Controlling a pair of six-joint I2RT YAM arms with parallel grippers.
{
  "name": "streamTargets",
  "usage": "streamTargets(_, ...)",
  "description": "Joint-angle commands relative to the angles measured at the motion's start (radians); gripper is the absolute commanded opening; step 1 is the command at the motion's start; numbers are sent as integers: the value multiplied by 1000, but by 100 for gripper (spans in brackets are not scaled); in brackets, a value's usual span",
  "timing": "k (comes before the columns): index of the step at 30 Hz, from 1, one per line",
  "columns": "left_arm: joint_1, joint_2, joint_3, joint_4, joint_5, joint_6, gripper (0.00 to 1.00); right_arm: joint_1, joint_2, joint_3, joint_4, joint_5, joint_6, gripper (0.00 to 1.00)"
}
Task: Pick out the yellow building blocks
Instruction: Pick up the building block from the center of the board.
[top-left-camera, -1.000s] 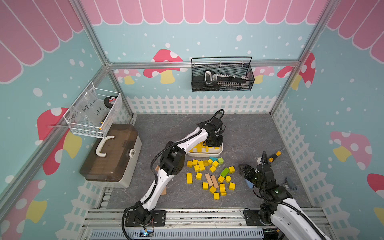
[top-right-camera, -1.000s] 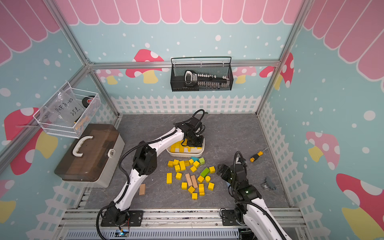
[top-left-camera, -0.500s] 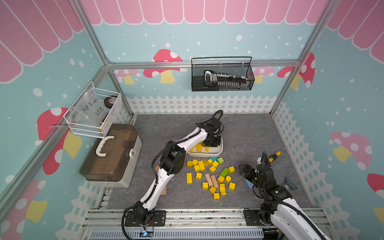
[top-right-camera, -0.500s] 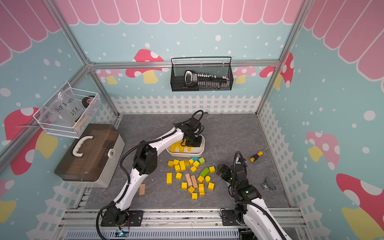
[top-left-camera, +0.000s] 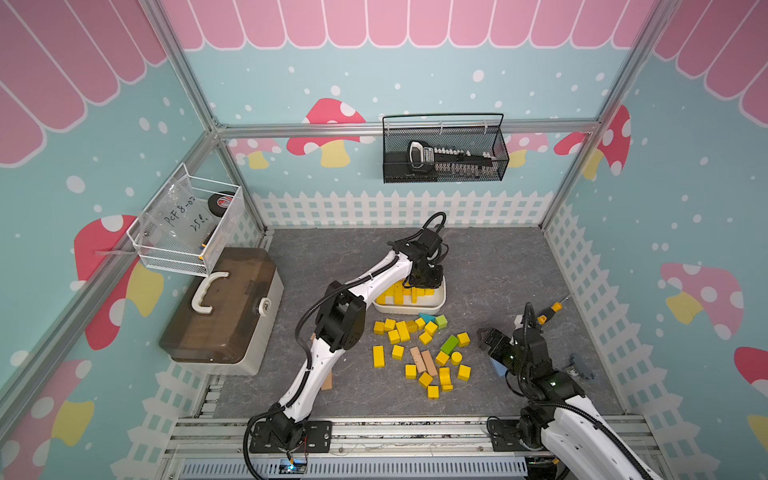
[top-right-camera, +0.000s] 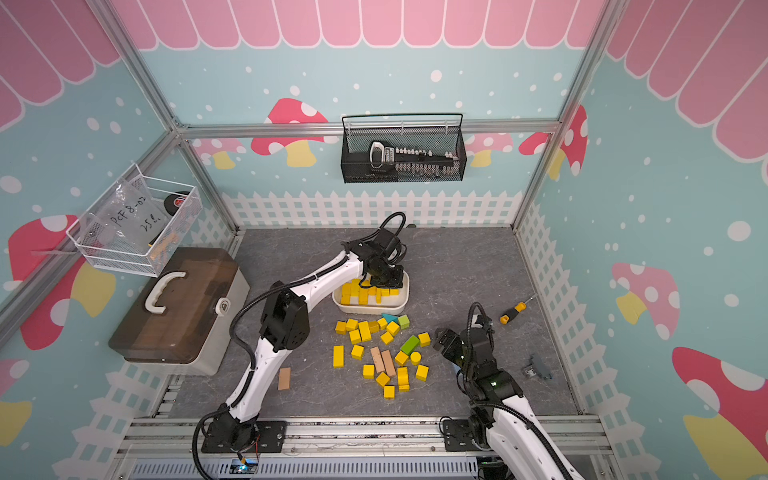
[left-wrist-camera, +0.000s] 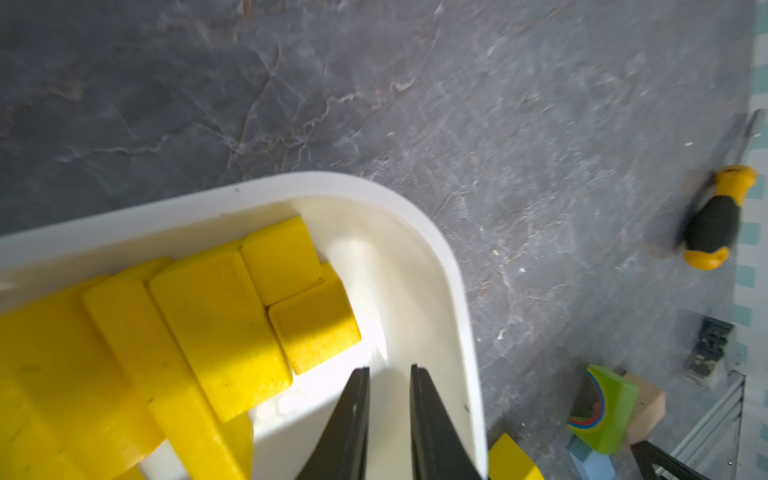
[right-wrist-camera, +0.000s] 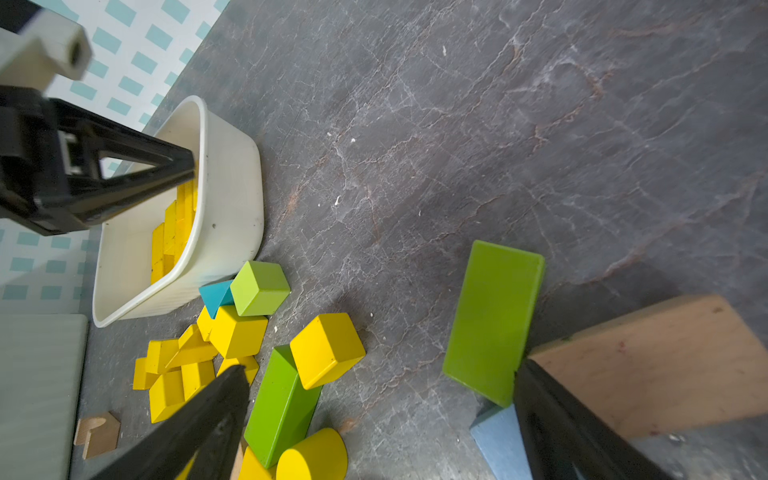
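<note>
Left wrist view first: the yellow building blocks (left-wrist-camera: 216, 328) you are sorting lie packed in the white tub (left-wrist-camera: 440, 257). They fill most of it and leave one end bare. The left tool (left-wrist-camera: 388, 368) hangs over that bare end. Its jaws are drawn together to a narrow slit with nothing between them, and it is clear of the nearest block.

In both top views the tub stands on the grey counter (top-left-camera: 498, 257). The loose yellow blocks (top-left-camera: 378, 356) lie scattered on the robot's side of it: cubes, bars and a short cylinder (right-wrist-camera: 311, 455).

Mixed into that scatter you have:
- a green bar (right-wrist-camera: 286, 407) lying against a yellow cube;
- a light green cube (right-wrist-camera: 259, 286) and a teal wedge (right-wrist-camera: 214, 295), both just beside the tub wall;
- two tan bars (top-left-camera: 428, 362) lying side by side.

The right tool (right-wrist-camera: 380, 378) sits low at the right edge of the scatter, jaws spread wide and gripping nothing. A flat green block (right-wrist-camera: 494, 320), a tan block (right-wrist-camera: 656, 365) and a blue block (right-wrist-camera: 498, 440) lie by one of its fingers; you cannot tell whether they touch it.

A screwdriver (left-wrist-camera: 712, 220) lies well apart, near the fence.
</note>
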Motion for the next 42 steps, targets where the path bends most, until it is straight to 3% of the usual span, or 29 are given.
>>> streamTargets(1,0,-146,-57,41,12,4,23,-4,-5,-10,15,-5,9,99)
streamTargets(7,5,-393,-324,150,-8,8,24,-4,31,-3,58,-59,-33,99)
streamTargets(16,68,-875,-836,269,8,35,24,-1,233,59,122,-144,-81,97)
streamTargets(21,103,-1161,-1040,228,-48,72,33,1,278,64,143,-150,-75,98)
streamTargets(26,115,-1400,-1159,148,-125,89,48,1,282,67,159,-157,-77,98)
streamTargets(33,116,-1609,-1269,102,-155,113,57,8,342,96,152,-156,-76,98)
streamTargets(37,116,-1675,-1320,122,-116,103,57,16,399,140,139,-160,-85,98)
streamTargets(42,115,-1718,-1287,63,-111,86,57,26,445,283,-67,-129,-146,97)
